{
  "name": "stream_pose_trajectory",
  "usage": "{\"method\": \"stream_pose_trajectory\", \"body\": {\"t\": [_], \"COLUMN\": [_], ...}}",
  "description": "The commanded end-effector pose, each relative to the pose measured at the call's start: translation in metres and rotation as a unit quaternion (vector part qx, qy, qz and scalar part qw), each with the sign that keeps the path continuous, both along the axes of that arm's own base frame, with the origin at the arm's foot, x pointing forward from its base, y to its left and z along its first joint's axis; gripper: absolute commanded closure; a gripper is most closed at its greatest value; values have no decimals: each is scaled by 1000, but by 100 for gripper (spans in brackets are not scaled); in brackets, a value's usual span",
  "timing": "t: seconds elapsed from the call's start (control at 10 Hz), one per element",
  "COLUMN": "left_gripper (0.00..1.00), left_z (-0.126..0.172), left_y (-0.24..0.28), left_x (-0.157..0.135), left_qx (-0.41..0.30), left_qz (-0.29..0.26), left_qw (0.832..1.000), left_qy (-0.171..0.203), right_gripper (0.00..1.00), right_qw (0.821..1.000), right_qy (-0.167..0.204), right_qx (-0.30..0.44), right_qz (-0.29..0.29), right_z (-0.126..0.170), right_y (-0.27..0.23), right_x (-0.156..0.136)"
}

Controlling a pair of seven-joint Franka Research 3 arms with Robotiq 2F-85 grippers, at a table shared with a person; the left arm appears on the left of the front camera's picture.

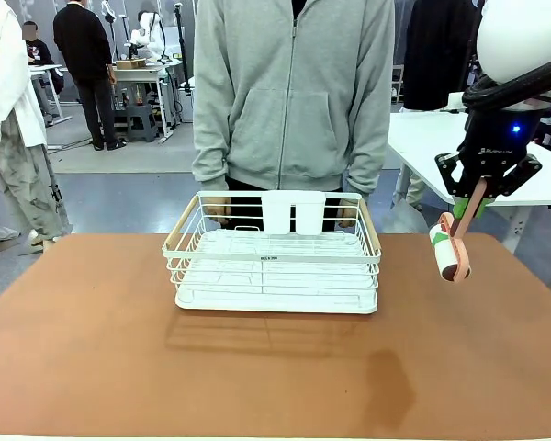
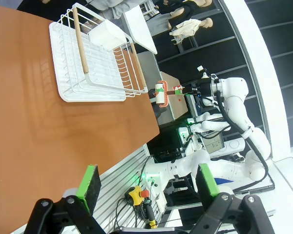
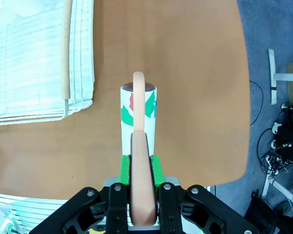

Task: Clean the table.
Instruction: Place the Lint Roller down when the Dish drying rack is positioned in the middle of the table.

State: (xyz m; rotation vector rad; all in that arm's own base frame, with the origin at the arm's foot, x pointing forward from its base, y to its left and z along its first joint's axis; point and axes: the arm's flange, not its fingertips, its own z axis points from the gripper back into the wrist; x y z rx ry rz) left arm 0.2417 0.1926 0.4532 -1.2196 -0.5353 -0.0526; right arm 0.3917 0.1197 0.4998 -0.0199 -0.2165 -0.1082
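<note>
Right gripper (image 3: 140, 168), fingers clamped on a lint roller's (image 1: 450, 254) pink handle, above the counter (image 1: 257, 367); left gripper (image 2: 149, 187) fingers apart, empty; wire basket (image 1: 274, 262) at centre.

Desk (image 1: 92, 367): a large rectangular surface with a matte reddish-brown top and a thin pale edge along its near side. A darker patch (image 1: 387, 386) marks the top towards the near edge, right of centre, and a faint shadowed area lies at the middle. The top is flat and level, its far edge facing a standing person.
</note>
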Motion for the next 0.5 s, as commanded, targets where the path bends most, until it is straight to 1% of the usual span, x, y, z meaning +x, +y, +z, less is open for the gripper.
{"method": "stream_pose_trajectory", "body": {"t": [0.0, 0.4], "left_gripper": [0, 0], "left_z": [2, 2], "left_y": [1, 1], "left_x": [-2, -2], "left_qx": [-6, -6], "left_qz": [-3, -3], "left_qw": [1000, 1000], "left_qy": [-13, -13], "right_gripper": [79, 79], "right_qw": [1000, 1000], "right_qy": [-2, 0], "right_qx": [-3, 0], "right_qz": [-8, 0], "right_z": [3, 0], "right_y": [1, 0], "right_x": [-2, 0]}}
